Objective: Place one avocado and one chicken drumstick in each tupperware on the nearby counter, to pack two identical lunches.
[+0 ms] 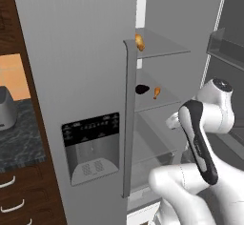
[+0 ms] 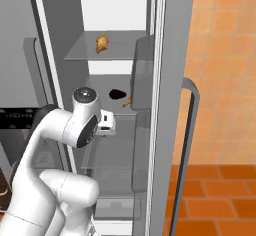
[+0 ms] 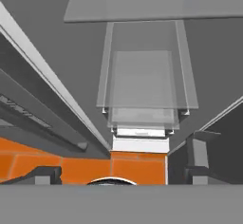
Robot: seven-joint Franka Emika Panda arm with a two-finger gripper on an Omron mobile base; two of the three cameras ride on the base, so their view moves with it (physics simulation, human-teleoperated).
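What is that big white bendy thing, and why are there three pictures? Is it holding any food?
It's a robot arm reaching into an open fridge. Two pictures come from cameras riding behind the arm, one on each side. The third comes from a camera on its hand, looking down past the glass shelves to the orange floor. One shelf holds a dark avocado beside a chicken drumstick. Another drumstick lies on the shelf above. Its gripper is open and holds nothing.
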